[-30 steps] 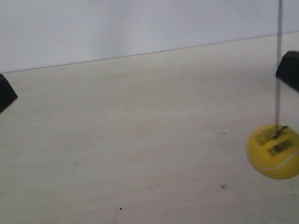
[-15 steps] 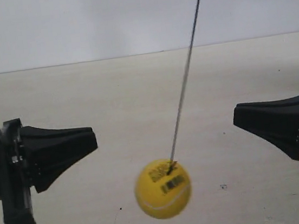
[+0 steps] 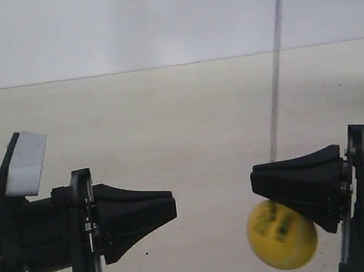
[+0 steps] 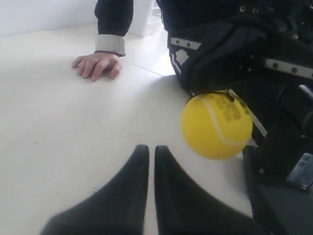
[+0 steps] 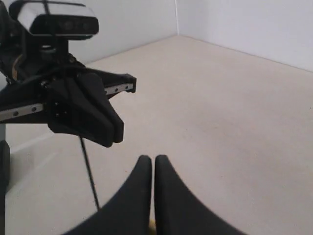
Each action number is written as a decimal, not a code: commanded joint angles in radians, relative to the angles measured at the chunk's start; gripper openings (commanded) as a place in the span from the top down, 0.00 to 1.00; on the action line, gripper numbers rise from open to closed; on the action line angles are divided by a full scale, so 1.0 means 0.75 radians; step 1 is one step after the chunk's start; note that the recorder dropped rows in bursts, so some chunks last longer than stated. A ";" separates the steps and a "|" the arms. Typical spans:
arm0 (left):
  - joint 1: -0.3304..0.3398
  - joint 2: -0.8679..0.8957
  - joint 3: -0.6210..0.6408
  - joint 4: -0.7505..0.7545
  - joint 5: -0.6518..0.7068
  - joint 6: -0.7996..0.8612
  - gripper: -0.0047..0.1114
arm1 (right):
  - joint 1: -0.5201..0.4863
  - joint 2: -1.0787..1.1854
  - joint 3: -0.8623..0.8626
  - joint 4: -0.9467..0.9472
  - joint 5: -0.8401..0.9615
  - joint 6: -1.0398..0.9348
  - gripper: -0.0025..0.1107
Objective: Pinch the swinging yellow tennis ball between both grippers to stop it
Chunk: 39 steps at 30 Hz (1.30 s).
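Counted 1 yellow tennis ball (image 3: 282,233) (image 4: 216,125) on 1 string (image 3: 275,85), hanging just under the tip of the right gripper (image 3: 252,180) (image 5: 148,157); contact not determinable. Well apart from the left gripper (image 3: 174,210) (image 4: 148,147). Found both of the 2 grippers with jaws pressed together, holding nothing. Noted black print on ball, unreadable.
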 commanded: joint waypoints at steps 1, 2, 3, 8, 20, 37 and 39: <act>-0.032 0.014 -0.008 -0.105 -0.021 0.058 0.92 | 0.097 0.001 -0.004 0.061 0.069 -0.079 0.98; -0.032 0.014 -0.008 -0.112 -0.021 0.061 0.92 | 0.098 0.001 -0.004 0.068 0.069 -0.087 0.98; -0.032 0.014 -0.008 -0.119 -0.021 0.061 0.92 | 0.098 0.001 -0.004 0.075 0.072 -0.087 0.98; -0.032 0.014 -0.008 -0.119 -0.021 0.067 0.92 | 0.098 0.001 -0.004 0.117 0.142 -0.090 0.98; -0.032 0.014 -0.008 0.007 -0.021 0.067 0.92 | 0.098 0.001 -0.004 0.117 0.084 -0.090 0.98; -0.037 0.032 -0.010 0.112 -0.021 0.056 0.92 | 0.098 0.001 -0.004 0.034 -0.109 -0.087 0.98; -0.037 0.032 -0.010 0.112 -0.021 0.056 0.92 | 0.098 0.001 -0.004 0.099 0.040 -0.087 0.98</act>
